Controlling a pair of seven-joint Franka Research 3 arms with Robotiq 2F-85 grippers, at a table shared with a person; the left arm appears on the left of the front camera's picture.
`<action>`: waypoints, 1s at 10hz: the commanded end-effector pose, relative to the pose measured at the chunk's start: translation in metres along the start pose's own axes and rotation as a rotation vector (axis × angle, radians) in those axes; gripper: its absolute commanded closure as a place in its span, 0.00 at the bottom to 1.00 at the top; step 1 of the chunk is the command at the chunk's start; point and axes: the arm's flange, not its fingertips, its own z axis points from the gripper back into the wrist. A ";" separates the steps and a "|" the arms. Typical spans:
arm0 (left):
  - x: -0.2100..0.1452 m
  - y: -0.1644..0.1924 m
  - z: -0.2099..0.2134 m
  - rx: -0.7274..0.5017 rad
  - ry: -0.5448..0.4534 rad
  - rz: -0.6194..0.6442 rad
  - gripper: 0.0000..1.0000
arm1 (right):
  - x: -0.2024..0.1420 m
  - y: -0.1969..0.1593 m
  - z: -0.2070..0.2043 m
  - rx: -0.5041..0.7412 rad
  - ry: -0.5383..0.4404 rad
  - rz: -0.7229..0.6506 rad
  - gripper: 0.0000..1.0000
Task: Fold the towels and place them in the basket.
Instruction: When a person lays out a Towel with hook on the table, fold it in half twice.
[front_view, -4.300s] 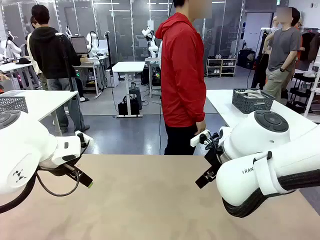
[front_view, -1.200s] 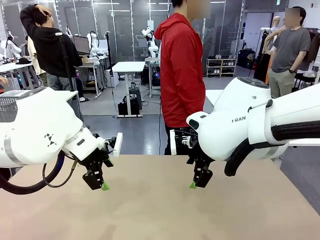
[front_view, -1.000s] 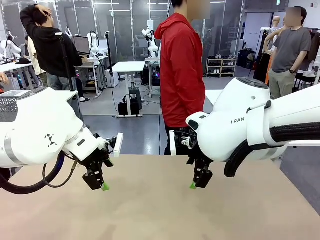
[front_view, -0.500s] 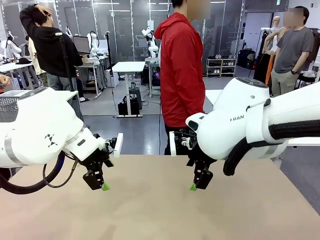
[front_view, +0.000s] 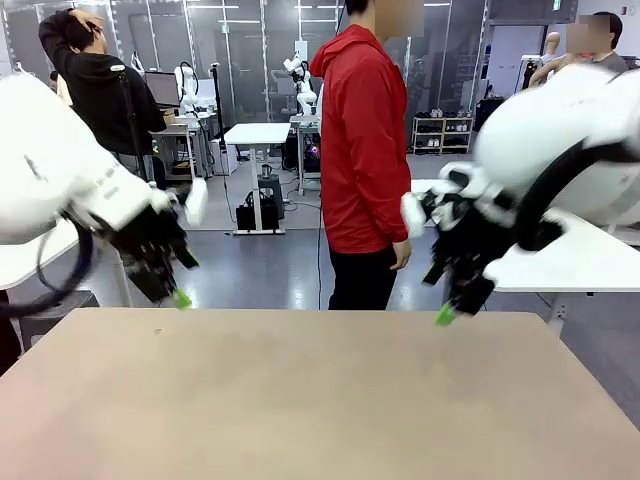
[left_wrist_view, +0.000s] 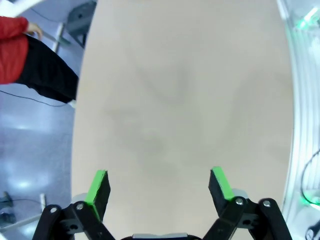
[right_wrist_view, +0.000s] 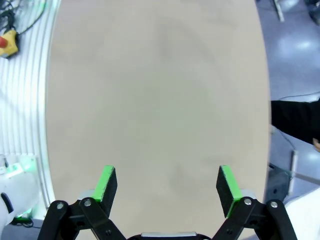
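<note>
The left gripper (front_view: 180, 296) is hanging above the far left edge of the table (front_view: 300, 400), and the right gripper (front_view: 447, 313) is hanging above the far right edge, both tilting down toward the tan top. Both sets of jaws are standing wide apart and holding nothing, with bare tabletop lying between the green pads (left_wrist_view: 97, 186) in each wrist view. Which way the towels or the basket are lying from either set of jaws cannot be told, so which arm is the nearer one is staying open. A person in a red jacket (front_view: 365, 150) is standing at the far side between the two grippers, one hand (front_view: 401, 257) hanging by the hip and carrying nothing. My guess is that the coming move is lifting both arms higher
</note>
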 end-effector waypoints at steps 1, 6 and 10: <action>-0.005 0.021 0.053 -0.056 -0.093 -0.008 0.00 | -0.022 0.001 0.066 -0.057 -0.070 -0.025 0.00; -0.046 0.060 0.152 -0.067 -0.126 -0.005 0.00 | -0.087 0.020 0.190 -0.096 -0.113 -0.106 0.00; -0.068 0.066 0.169 -0.058 -0.119 0.022 0.00 | -0.092 0.016 0.218 -0.055 -0.073 -0.086 0.00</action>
